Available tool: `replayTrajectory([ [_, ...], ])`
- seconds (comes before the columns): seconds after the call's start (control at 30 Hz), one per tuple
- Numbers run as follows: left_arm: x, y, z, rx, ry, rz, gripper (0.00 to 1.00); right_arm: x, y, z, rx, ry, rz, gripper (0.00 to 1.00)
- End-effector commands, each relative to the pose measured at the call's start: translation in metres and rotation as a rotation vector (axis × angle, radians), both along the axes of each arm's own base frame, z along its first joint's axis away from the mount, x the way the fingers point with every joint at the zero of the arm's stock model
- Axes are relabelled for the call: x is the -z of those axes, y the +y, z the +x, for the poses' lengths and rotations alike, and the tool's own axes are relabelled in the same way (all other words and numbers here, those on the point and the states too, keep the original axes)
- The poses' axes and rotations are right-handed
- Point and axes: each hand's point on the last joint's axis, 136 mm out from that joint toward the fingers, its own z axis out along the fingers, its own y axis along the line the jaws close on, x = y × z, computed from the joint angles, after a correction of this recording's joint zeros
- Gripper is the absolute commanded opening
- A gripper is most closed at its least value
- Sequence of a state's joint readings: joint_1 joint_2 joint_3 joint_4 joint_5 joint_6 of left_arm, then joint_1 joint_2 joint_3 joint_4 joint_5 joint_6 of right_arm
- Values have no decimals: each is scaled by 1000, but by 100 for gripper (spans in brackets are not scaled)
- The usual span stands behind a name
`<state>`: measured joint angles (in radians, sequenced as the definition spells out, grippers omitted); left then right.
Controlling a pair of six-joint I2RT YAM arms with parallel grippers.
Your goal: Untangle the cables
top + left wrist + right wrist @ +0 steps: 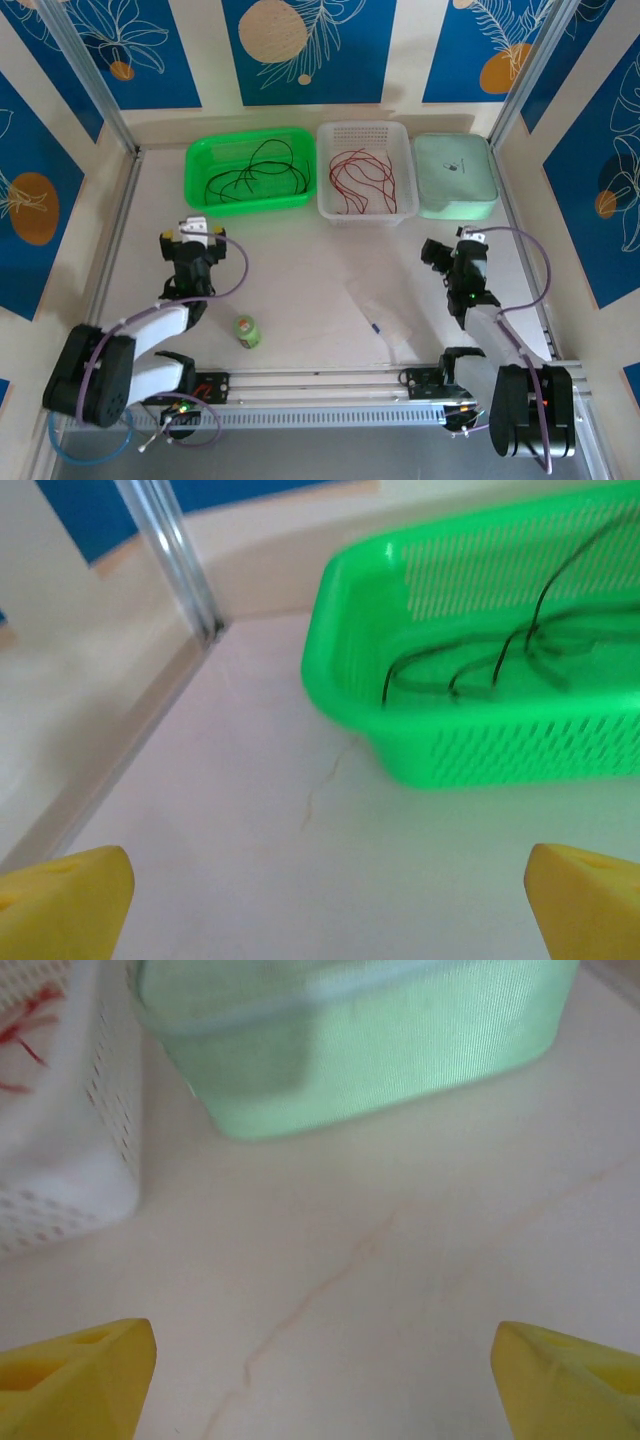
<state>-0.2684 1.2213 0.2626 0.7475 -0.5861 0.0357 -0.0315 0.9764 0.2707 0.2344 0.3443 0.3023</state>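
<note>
Standing nearest: small green bottle [247,331], upright on the surface [300,275], between the 2 arms and closer to the left one
Clear wrapper [385,325]: flat on the surface, right of the bottle and apart from it
Left hand [195,232]: yellow fingers [65,900] spread wide, nothing between them, over bare surface near the green basket [200,195]
Right hand [453,245]: fingers [570,1380] also spread wide and holding nothing, facing the mint box [455,175]
Black cables [258,172]: loose loops inside the green basket, far left
Red cables [362,180]: loose loops inside the white basket, just beside the green one
Far right: mint box, close against the white basket; contact cannot be told
</note>
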Motion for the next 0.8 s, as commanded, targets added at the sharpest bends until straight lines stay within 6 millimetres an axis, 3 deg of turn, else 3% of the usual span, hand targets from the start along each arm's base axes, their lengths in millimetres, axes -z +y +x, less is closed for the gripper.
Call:
replayTrajectory([
  [0.0, -11, 11, 4, -61, -129, -5, 100, -26, 3, 26, -45, -117, -38, 86],
  [0.27, 4, -6, 22, 38, -123, 32, 100, -44, 16, 45, -158, -318, -167, 84],
  [0.37, 12, -15, 35, 112, -68, 24, 100, -41, 28, 48, -250, -294, -143, 82],
  [0.5, 32, -10, 44, 158, 0, -70, 100, -46, 47, 47, -374, -345, -17, 82],
  [0.6, 39, -8, 50, 166, 59, -101, 100, -27, 61, 58, -444, -347, -30, 79],
  [0.67, 37, -4, 51, 150, 33, -107, 100, -14, 69, 76, -485, -308, -5, 78],
  [0.7, 38, -4, 50, 151, 46, -109, 100, -4, 70, 79, -498, -209, 15, 78],
  [0.77, 36, -4, 51, 152, 31, -106, 100, -9, 58, 91, -411, -218, -3, 91],
])
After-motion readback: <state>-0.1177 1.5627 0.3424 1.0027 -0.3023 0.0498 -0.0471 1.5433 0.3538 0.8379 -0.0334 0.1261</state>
